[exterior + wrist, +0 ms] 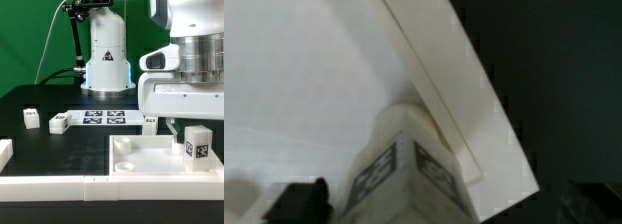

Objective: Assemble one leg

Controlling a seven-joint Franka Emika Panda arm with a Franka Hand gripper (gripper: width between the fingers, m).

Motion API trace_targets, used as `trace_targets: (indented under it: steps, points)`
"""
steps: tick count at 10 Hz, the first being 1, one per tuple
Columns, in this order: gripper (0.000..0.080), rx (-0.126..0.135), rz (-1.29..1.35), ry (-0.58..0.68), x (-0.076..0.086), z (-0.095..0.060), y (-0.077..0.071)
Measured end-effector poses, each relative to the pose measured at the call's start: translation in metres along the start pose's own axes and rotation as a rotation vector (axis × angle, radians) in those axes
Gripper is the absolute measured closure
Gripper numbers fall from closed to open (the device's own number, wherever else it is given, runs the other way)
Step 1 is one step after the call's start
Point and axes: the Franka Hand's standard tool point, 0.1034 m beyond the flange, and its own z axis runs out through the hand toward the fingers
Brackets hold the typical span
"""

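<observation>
The leg [197, 146] is a small white block with a black-and-white tag. It stands upright at the near right corner of the large white tray piece [140, 160]. My gripper [196, 128] hangs straight over it, with a finger [172, 127] to the leg's left and a small gap between them. In the wrist view the leg [411, 170] shows corner-on between the jaws, with a tag on each of two faces. A dark finger [299, 203] stands a little off it. The tray's rim [452, 80] runs alongside. The gripper [423, 208] looks open around the leg.
Three more small white legs lie on the black table [30, 118] [58, 123] [148, 122]. The marker board [105, 117] lies behind them. White border bars lie at the front left [45, 185] and far left [5, 150]. The robot base [105, 60] stands at the back.
</observation>
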Motion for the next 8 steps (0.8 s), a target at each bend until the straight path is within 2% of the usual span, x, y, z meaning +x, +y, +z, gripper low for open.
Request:
trace_targets:
  steps: [1, 3, 4, 6, 7, 8]
  points:
    - [0.015, -0.022, -0.132, -0.005, 0.0007, -0.0005, 0.0003]
    - [0.015, -0.048, -0.313, -0.012, 0.0025, -0.0011, 0.0005]
    - [0.015, -0.071, -0.458, -0.009, 0.0034, -0.001, 0.0021]
    - [0.015, -0.072, -0.524, -0.004, 0.0047, -0.0007, 0.0033]
    - [0.0258, -0.072, -0.524, -0.004, 0.0047, -0.0007, 0.0033]
    - [0.0405, -0.072, -0.523, -0.004, 0.0048, -0.0007, 0.0034]
